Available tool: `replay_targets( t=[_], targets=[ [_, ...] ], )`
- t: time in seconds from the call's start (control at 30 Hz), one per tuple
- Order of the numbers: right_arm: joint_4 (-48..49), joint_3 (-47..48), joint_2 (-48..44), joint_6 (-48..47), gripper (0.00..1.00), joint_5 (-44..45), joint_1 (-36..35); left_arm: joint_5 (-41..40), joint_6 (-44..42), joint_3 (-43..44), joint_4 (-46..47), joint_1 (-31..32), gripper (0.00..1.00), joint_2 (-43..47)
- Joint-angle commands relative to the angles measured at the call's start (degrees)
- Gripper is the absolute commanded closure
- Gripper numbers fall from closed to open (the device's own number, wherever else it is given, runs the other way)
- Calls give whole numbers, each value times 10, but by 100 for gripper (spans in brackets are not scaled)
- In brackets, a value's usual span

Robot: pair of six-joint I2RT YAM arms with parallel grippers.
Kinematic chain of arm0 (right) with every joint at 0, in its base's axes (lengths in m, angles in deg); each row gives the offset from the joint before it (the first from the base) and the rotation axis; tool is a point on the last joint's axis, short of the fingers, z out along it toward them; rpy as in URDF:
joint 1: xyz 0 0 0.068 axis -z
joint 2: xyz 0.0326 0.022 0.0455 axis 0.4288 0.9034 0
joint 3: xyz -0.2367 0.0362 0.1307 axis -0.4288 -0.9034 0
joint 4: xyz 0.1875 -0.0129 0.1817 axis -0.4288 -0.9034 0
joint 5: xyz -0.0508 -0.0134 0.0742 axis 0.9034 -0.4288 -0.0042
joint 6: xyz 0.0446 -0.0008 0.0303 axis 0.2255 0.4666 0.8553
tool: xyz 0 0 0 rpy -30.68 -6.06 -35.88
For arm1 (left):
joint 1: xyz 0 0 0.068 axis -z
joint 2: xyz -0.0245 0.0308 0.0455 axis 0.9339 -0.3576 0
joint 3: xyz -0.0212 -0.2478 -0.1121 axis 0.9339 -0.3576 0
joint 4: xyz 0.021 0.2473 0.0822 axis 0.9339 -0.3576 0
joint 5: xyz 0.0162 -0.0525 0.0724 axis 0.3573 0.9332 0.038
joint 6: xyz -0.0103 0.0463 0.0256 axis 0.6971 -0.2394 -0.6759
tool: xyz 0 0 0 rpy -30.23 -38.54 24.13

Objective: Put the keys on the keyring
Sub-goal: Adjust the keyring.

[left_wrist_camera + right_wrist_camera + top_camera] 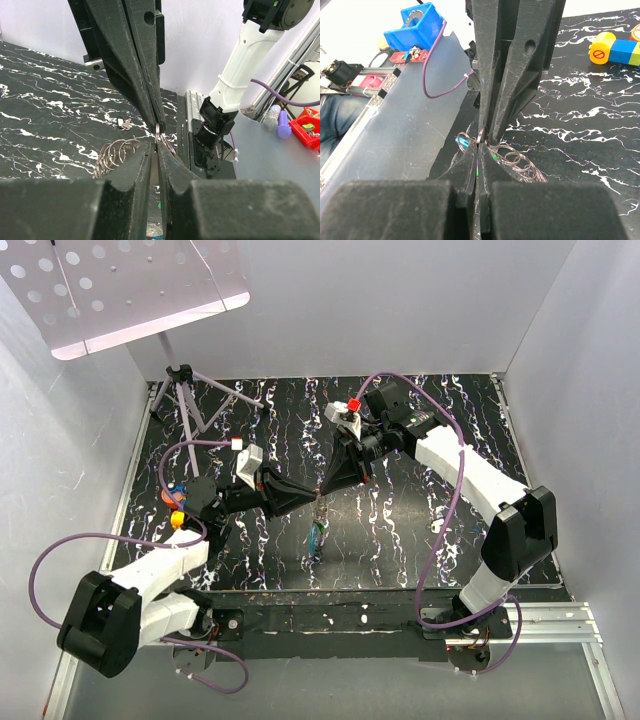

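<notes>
Keyring pinched by right gripper; left gripper narrow, gripping it too.

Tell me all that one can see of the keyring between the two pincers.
The keyring is a thin, silvery wire loop, seen almost edge-on and upright. Only a small arc shows, because the tips of the left pincer and the right pincer meet on it from opposite sides and seem to pinch it. Teal and blue keys show right beside it; whether they already hang on it cannot be told.
</notes>
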Motion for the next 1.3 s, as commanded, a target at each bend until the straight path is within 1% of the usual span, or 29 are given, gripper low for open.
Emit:
replay_targets(
  t=[0.0, 0.03, 0.07, 0.1, 0.27, 0.3, 0.43, 0.47, 0.5, 0.6, 0.67, 0.77, 0.87, 1.0, 1.1, 1.27],
  targets=[
    [18, 6, -9, 3, 99, -17, 1, 21, 13, 23, 23, 4, 92, -3],
    [18, 7, -9, 4, 99, -16, 1, 22, 15, 25, 23, 4, 94, -3],
    [19, 6, -7, 4, 99, -13, 1, 24, 15, 27, 23, 4, 99, -4],
    [20, 5, -8, 6, 99, -11, 1, 26, 15, 28, 21, 4, 100, -4],
    [22, 1, -9, 6, 99, 2, 1, 10, 8, 23, 9, 4, 100, 9],
    [21, 1, -10, 5, 99, 10, 1, 2, -8, 23, -16, 3, 100, 18],
    [5, 3, -14, -10, 99, 38, 1, -20, -124, 88, -271, 3, 100, 63],
    [3, 3, -16, -15, 99, 45, 1, -21, -153, 105, -318, 3, 100, 69],
    [-3, 6, -18, -20, 96, 50, 1, -26, -174, 120, -372, 3, 100, 74],
    [-30, 21, -20, -37, 86, 62, 2, -34, -241, 164, -492, 3, 100, 77],
    [-60, 44, -19, -55, 75, 70, 5, -34, -276, 189, -558, 3, 100, 76],
    [-114, 85, -15, -87, 64, 77, 19, -32, -312, 222, -630, 3, 100, 71],
    [-159, 123, -10, -115, 58, 106, 23, -25, -348, 258, -680, 3, 100, 56],
    [-169, 142, -7, -112, 54, 109, 23, -6, -379, 332, -755, 6, 100, 17],
    [-163, 144, -7, -101, 53, 125, 19, -12, -405, 386, -823, 11, 100, -17],
    [-149, 142, -14, -77, 52, 142, 18, -33, -432, 446, -898, 23, 100, -47]
  ],
)
